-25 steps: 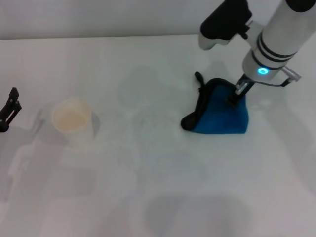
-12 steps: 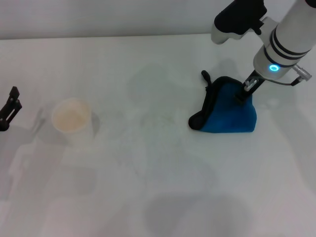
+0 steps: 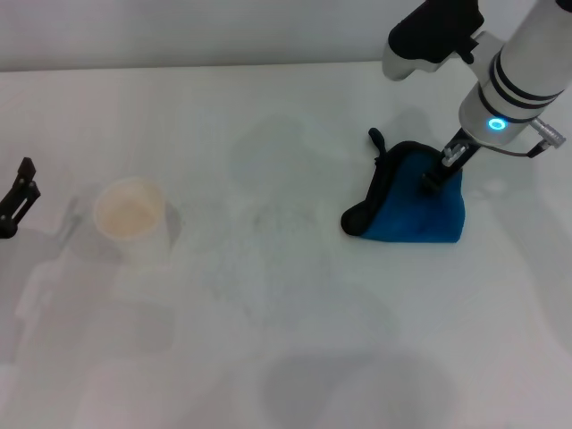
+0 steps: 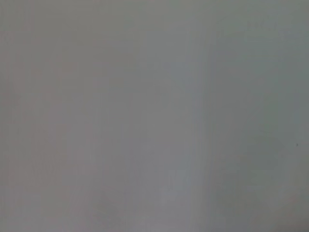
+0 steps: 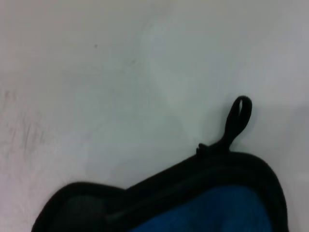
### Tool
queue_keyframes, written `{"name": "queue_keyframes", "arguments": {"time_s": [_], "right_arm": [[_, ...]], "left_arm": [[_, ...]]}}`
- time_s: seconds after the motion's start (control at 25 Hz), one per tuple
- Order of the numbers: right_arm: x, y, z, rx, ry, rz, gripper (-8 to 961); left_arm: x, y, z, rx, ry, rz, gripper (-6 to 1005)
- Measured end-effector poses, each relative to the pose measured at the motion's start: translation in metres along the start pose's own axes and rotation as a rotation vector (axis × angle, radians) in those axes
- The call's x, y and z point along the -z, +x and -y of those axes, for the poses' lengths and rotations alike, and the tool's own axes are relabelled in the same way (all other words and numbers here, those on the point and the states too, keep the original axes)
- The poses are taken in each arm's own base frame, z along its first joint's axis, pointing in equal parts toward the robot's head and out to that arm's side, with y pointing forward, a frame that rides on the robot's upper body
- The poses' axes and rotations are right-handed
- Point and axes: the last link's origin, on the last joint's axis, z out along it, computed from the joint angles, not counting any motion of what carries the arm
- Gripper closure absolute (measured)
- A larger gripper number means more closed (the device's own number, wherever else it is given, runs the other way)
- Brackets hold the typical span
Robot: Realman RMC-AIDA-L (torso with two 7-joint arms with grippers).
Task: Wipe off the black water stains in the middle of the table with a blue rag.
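Rag drag stopped: blue rag (image 3: 414,210) same place as half-second before, right gripper (image 3: 435,179) pinching it; faint stains still on table (image 3: 268,340); left gripper (image 3: 16,198) parked, fingers unclear.

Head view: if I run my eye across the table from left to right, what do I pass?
Left gripper at the table's left edge → white paper cup → faint smear marks mid-table → blue rag → right gripper pinching the rag's top, its arm rising to the right.

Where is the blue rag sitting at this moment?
In the head view the blue rag lies on the table right of centre, under the right gripper, far across from the paper cup on the left.
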Motion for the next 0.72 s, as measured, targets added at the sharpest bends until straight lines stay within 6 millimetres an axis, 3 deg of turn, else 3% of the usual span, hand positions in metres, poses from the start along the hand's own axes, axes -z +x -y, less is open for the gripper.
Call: {"name": "queue_keyframes", "arguments": {"time_s": [0.08, 0.4, 0.72], "right_arm": [[0.001, 0.000, 0.001, -0.006, -0.001, 0.008, 763], [0.005, -0.002, 0.002, -0.006, 0.003, 0.038, 558], [0.021, 0.009, 0.028, -0.114, 0.029, 0.241, 558]], "left_arm": [[0.001, 0.000, 0.000, 0.000, 0.001, 0.001, 112], [0.002, -0.001, 0.000, 0.002, 0.003, 0.003, 111], [-0.001, 0.000, 0.000, 0.000, -0.001, -0.001, 111]]}}
